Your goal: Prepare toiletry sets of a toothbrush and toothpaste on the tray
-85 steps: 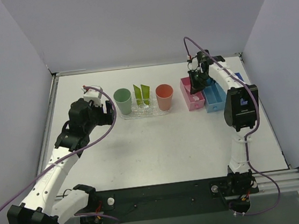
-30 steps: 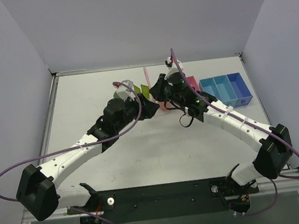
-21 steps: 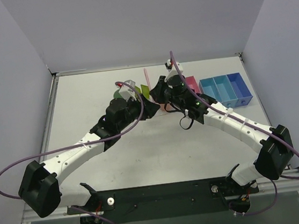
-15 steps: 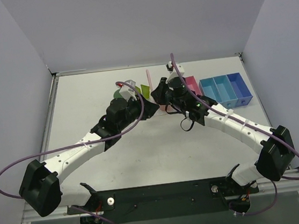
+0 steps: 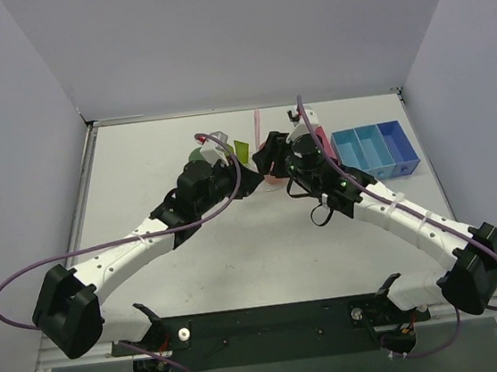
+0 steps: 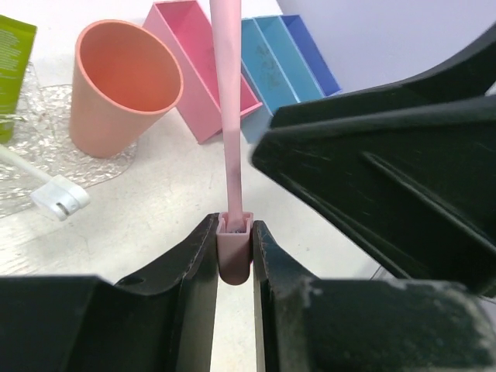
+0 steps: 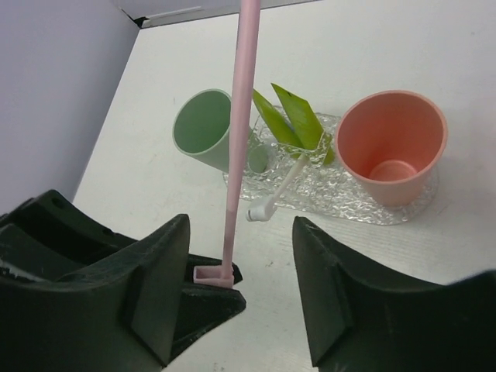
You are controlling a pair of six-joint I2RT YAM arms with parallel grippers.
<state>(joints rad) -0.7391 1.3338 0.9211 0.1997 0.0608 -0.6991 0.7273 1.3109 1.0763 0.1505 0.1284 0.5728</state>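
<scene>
With our left gripper [image 6: 235, 236] clamped on the foot of the slim pale pink plastic toothbrush [image 6: 230, 116], upright at frame centre, and our right gripper [image 7: 240, 263] standing jaws apart, we should lower it gently onto the clear bumpy oblong tray [image 7: 341, 198] at mid-left.

I work here in a robot laboratory cell, not in a home. Below my left gripper [image 6: 234, 232] lies a plain white table [image 5: 264, 247], closed on three sides by plain pale walls [image 5: 240, 34]. Behind the gripper, both arms [image 5: 122, 254] are bolted to a black metal rail [image 5: 274, 327], and purple cables [image 5: 59, 259] hang loose. Ahead of the gripper stand only tidy props: a salmon cup [image 6: 124, 85], a pink bin [image 6: 203, 62], a blue bin [image 6: 271, 62], a clear tray [image 6: 54, 101].
</scene>
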